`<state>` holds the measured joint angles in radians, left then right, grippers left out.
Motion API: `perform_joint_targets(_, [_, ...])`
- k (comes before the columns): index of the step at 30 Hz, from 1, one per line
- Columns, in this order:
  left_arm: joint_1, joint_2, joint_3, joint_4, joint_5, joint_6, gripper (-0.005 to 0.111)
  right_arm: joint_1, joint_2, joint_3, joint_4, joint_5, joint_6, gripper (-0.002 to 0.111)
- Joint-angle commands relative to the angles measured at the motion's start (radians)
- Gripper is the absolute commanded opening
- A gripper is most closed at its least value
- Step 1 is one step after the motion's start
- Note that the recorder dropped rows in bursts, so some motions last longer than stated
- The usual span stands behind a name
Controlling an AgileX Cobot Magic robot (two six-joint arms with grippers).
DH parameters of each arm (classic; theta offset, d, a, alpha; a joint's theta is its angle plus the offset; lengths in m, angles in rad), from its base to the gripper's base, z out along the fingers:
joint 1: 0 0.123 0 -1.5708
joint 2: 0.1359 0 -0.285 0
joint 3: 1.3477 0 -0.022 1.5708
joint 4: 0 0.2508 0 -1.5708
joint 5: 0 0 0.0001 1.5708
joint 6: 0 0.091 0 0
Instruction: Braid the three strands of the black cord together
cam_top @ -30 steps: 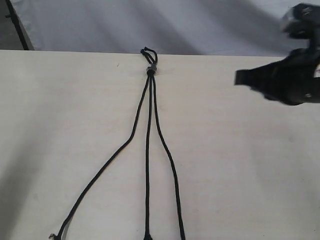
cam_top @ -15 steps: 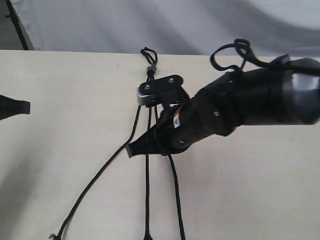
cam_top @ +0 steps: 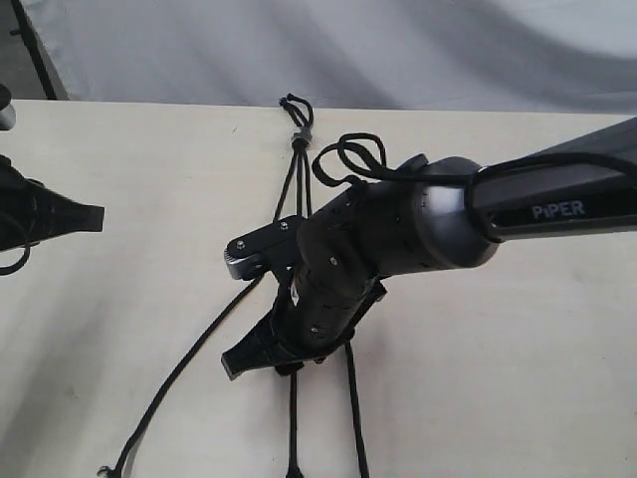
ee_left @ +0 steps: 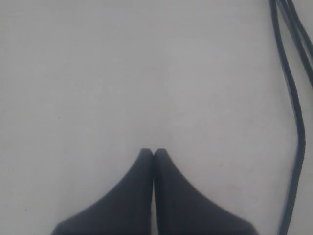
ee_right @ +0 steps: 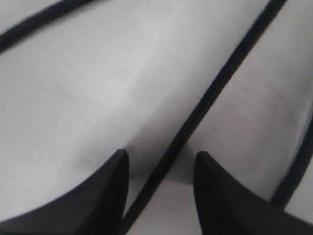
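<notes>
The black cord lies on the pale table (cam_top: 498, 349), with its knot (cam_top: 299, 142) and short loop (cam_top: 296, 105) at the far edge. Three strands fan toward the front: left (cam_top: 189, 360), middle (cam_top: 294, 423) and right (cam_top: 354, 423). My right gripper (cam_top: 249, 360) reaches across the middle and hangs low over the strands, hiding their mid parts. In the right wrist view its jaws (ee_right: 159, 156) are open, and the middle strand (ee_right: 215, 88) runs between them, untouched by either. My left gripper (cam_top: 95, 217) is shut and empty over bare table (ee_left: 153, 152), with strands (ee_left: 293, 98) off to one side.
A glossy arm cable (cam_top: 348, 159) loops above the right wrist near the knot. The wrist camera block (cam_top: 261, 246) juts out over the left strand. A grey backdrop (cam_top: 299, 50) rises behind the table's far edge.
My right arm has swung in from the right, come down over the strands, and opened its jaws around the middle strand. My left gripper has slid in from the left edge, still shut.
</notes>
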<state>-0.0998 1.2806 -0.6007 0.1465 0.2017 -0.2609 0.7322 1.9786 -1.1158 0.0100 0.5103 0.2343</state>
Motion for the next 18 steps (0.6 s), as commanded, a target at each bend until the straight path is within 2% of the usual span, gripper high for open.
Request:
perform_joint_targets(1, [-0.005,0.000,-0.003,-0.005,-0.016,-0.001,0.000,0.004,0.036,-0.005,0.010,0.017,0.001,0.031])
perform_joint_targets(3, [-0.005,0.000,-0.001,-0.005,-0.018,-0.001,0.000,0.004,0.028,-0.005,0.007,0.036,-0.026,0.007])
perform_joint_targets(4, [-0.005,0.000,-0.001,-0.005,-0.018,-0.001,0.000,0.004,0.020,-0.008,0.007,0.051,-0.037,0.000])
perform_joint_targets(12, [-0.005,0.000,0.001,-0.005,-0.007,-0.001,0.000,-0.035,-0.169,-0.138,-0.286,0.273,-0.008,0.000])
perform_joint_targets(16, [-0.005,0.000,0.001,-0.005,-0.007,-0.001,0.000,-0.169,-0.274,-0.143,-0.412,0.289,0.087,0.000])
perform_joint_targets(18, [-0.005,0.000,0.001,-0.005,-0.009,-0.001,0.000,-0.290,-0.302,-0.138,-0.415,0.287,0.093,0.000])
